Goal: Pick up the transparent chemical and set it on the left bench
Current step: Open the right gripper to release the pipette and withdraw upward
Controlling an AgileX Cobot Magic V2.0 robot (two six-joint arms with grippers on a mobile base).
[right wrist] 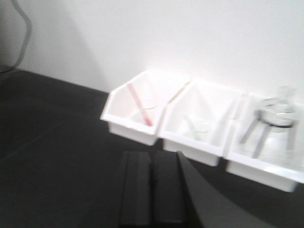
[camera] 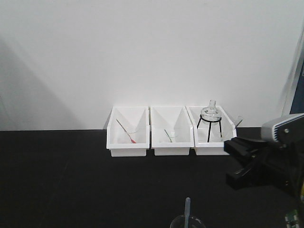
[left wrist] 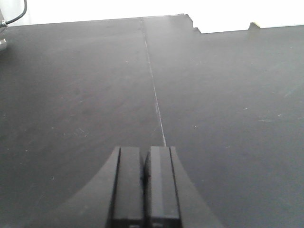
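Observation:
A slim translucent pipette (camera: pixel 187 207) stands upright in a clear glass beaker (camera: pixel 186 222) at the bottom edge of the front view, on the black bench (camera: pixel 71 180). My right gripper (camera: pixel 229 146) hovers right of it and in front of the right bin; in the right wrist view the right gripper (right wrist: pixel 152 153) is shut and empty. My left gripper (left wrist: pixel 144 149) is shut and empty over bare black worktop (left wrist: pixel 228 95) with a thin seam; it is out of the front view.
Three white bins stand along the back wall: the left bin (camera: pixel 127 151) holds a red pipette (camera: pixel 126 133), the middle bin (camera: pixel 172 151) a green one (camera: pixel 167 135), the right bin (camera: pixel 209 151) a glass flask on a black tripod (camera: pixel 209 118).

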